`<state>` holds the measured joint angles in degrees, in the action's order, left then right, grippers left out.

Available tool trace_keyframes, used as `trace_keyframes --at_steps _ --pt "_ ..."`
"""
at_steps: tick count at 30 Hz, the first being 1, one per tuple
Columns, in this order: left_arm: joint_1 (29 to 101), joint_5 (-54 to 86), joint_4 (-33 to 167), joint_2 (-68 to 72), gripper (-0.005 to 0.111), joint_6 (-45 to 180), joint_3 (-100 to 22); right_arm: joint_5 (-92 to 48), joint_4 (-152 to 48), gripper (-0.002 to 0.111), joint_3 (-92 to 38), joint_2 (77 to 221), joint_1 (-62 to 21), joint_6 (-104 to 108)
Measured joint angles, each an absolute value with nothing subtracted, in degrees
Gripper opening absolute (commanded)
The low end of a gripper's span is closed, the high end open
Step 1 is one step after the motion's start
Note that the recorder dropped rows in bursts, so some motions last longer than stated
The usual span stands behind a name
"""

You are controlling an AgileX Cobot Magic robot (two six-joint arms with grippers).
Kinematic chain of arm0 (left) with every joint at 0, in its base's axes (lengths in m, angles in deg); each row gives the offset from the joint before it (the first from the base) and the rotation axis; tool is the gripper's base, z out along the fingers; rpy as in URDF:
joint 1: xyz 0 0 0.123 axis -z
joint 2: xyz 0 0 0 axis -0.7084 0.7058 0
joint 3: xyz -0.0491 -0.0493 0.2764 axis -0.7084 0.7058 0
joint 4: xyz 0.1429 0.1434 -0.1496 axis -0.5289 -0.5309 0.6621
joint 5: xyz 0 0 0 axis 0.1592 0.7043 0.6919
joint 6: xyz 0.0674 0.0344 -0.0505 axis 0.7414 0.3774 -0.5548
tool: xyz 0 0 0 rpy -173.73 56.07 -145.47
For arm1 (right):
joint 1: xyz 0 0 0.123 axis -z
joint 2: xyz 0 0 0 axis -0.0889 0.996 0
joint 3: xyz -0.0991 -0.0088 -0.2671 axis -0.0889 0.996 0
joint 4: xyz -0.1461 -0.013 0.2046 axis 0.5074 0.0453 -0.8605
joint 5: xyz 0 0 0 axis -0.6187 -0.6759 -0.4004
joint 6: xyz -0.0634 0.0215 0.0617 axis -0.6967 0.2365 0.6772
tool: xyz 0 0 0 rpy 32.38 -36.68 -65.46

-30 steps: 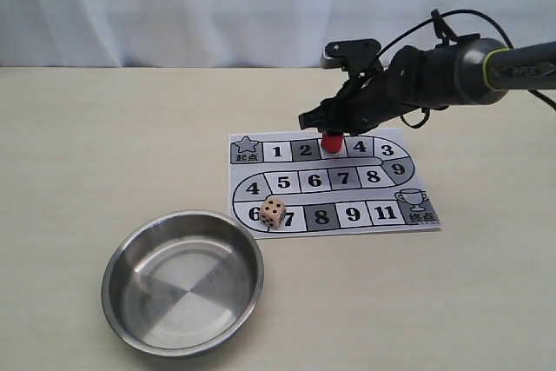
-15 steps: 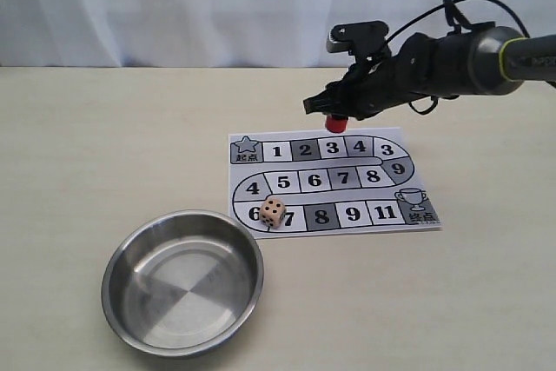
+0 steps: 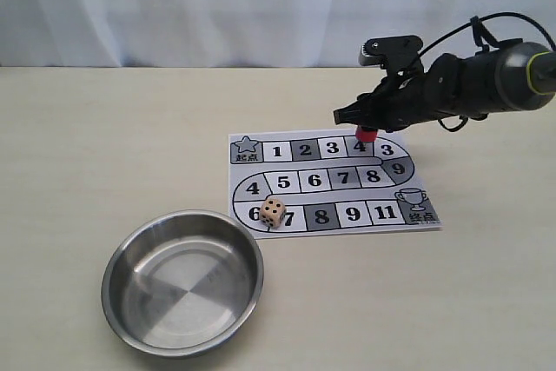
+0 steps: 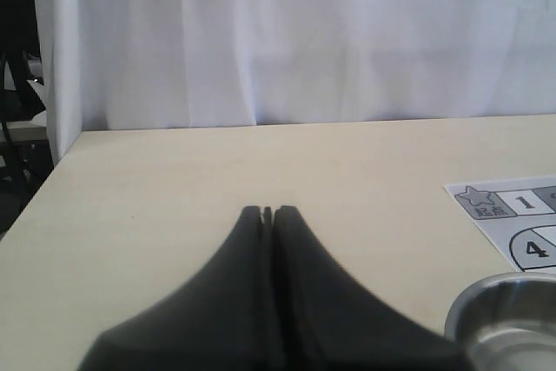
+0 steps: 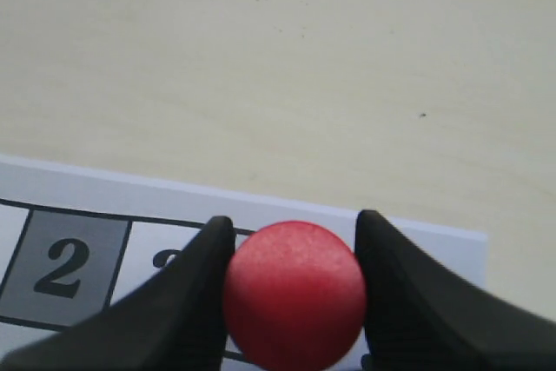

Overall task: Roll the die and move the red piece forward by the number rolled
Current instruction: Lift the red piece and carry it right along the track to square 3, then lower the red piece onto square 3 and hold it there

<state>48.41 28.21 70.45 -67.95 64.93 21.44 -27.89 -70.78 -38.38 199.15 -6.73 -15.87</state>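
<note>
The red piece (image 3: 366, 134) hangs just above the board's top row, near the square marked 4, held in my right gripper (image 3: 366, 130). In the right wrist view its round red top (image 5: 294, 294) fills the gap between both black fingers (image 5: 187, 297). The cream die (image 3: 273, 211) rests on the numbered paper board (image 3: 330, 206) at its lower left corner, by squares 6 and 7, with dark pips showing. My left gripper (image 4: 268, 213) is shut and empty over bare table, out of sight in the exterior view.
A round steel bowl (image 3: 117, 260) sits on the table in front and left of the board; its rim (image 4: 504, 288) shows in the left wrist view. A white curtain closes off the back of the table.
My right gripper lifted the red piece off square 3, raised it, then carried it to the right along the top row and lowered it near square 4. The die has not moved.
</note>
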Motion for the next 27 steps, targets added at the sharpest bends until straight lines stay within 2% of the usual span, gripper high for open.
trace_keyframes --at_steps 25,27 --pt "48.41 28.21 70.45 -67.95 0.0 64.93 21.44 -25.03 -70.78 0.004 -37.4 201.91 -8.91 -14.6" --pt "48.41 28.21 70.45 -67.95 0.0 64.93 21.44 -25.05 -70.78 0.007 -37.4 201.91 -8.91 -14.6"
